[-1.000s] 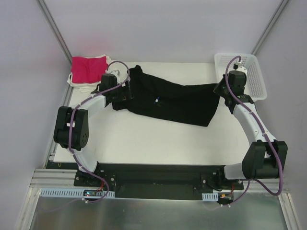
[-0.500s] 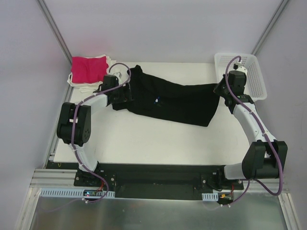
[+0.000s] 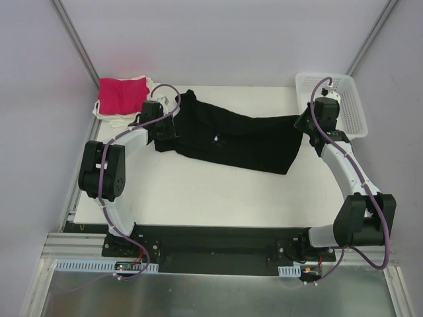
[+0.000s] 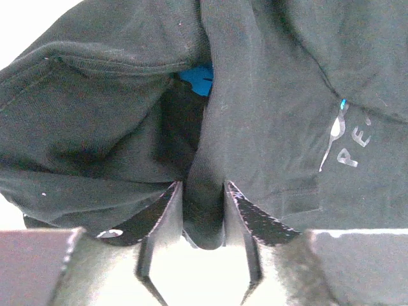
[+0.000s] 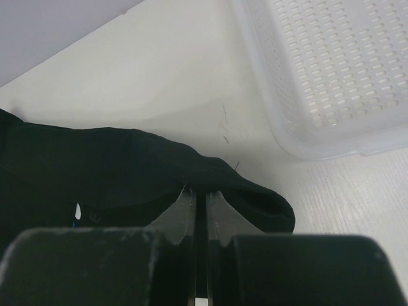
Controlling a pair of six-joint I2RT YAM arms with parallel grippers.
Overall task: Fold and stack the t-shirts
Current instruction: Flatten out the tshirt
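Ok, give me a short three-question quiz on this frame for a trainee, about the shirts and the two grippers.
1. Multiple choice: what grips the black t-shirt? A) only the left gripper; B) only the right gripper; C) both.
2. True or false: the black t-shirt lies on top of the magenta-pink shirt.
3. Short answer: what stands at the table's far right corner?

Key
1. B: the right gripper is shut on a fold of the shirt, the left is still closing around one at the other end.
2. False: the magenta-pink shirt tops the pile at the far left corner, and the black one is spread across the middle of the table.
3. The white mesh basket.
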